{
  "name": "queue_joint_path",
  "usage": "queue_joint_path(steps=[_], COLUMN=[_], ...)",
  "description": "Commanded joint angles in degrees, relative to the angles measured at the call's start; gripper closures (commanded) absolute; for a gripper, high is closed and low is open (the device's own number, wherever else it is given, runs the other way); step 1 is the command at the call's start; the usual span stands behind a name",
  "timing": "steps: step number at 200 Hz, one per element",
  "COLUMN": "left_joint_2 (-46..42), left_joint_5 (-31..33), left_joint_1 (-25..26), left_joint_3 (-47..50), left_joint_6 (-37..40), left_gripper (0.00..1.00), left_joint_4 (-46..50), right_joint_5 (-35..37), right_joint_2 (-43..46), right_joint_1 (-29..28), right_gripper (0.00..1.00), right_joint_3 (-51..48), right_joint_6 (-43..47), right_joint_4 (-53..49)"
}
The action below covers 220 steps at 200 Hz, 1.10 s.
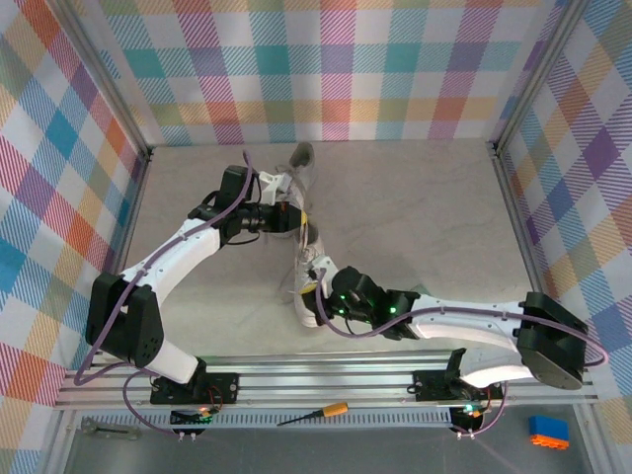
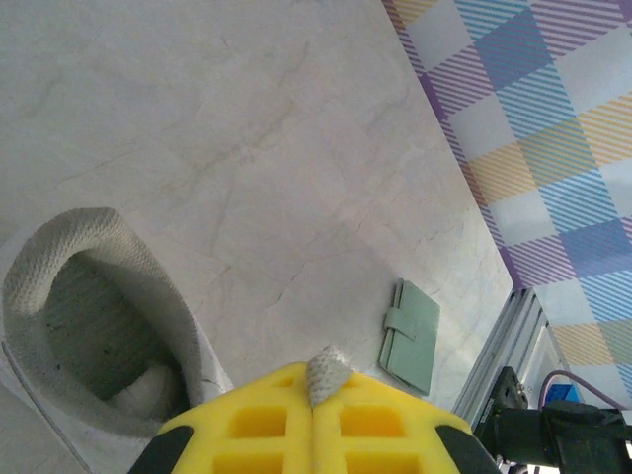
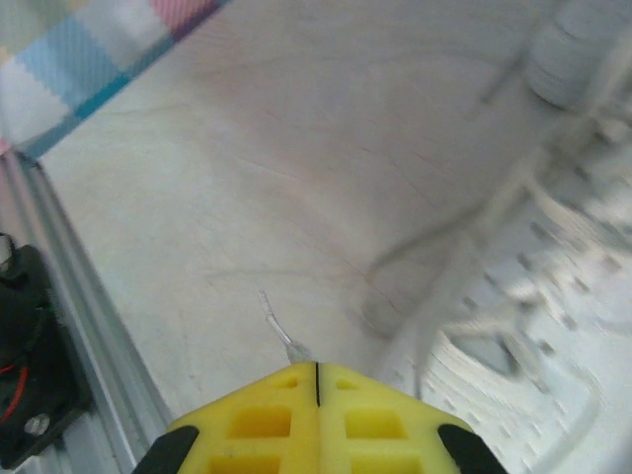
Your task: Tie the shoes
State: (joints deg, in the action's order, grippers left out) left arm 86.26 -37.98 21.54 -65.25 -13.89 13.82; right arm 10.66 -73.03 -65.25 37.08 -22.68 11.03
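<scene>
Two white shoes lie in the middle of the table, a far shoe and a near shoe. The left pincer is squeezed tight on a white lace, beside a shoe's hole. The right pincer is squeezed tight too. A thin lace tip pokes out of it, next to a shoe.
</scene>
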Motion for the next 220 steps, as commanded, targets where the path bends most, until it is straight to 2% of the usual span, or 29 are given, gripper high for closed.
queue_joint_path(steps=[1, 29, 44, 78, 132, 173, 220], left_joint_2=[-2.0, -2.6, -2.7, -3.3, -3.3, -4.5, -4.6], left_joint_5=[-0.3, -0.9, -0.5, 0.2, 0.4, 0.9, 0.9], left_joint_1=[-0.5, -0.4, -0.4, -0.3, 0.1, 0.3, 0.3], left_joint_3=[2.2, 3.9, 4.5, 5.6, 6.1, 5.9, 5.8], left_joint_6=[-0.7, -1.4, -1.4, -0.9, -0.7, -0.6, -0.5], left_gripper=[1.0, 1.0, 1.0, 1.0, 1.0, 1.0, 1.0], left_joint_4=[-3.0, -4.6, -4.5, -4.3, -4.2, -3.6, -3.4], right_joint_5=[7.9, 8.5, 5.9, 1.7, -5.0, -4.0, -1.7], right_joint_2=[4.2, 6.4, 6.3, 2.7, -7.9, -15.2, -15.8], right_joint_1=[2.0, 8.0, 11.6, 17.2, 24.1, 28.7, 29.7], right_gripper=[1.0, 1.0, 1.0, 1.0, 1.0, 1.0, 1.0], right_joint_3=[-3.1, -4.4, -5.0, -1.7, 4.5, 8.0, 6.3], right_joint_6=[-13.1, -22.8, -24.8, -24.4, -20.2, -20.1, -20.1], right_joint_4=[0.2, -7.6, -7.8, -10.8, -7.2, -10.6, -15.5])
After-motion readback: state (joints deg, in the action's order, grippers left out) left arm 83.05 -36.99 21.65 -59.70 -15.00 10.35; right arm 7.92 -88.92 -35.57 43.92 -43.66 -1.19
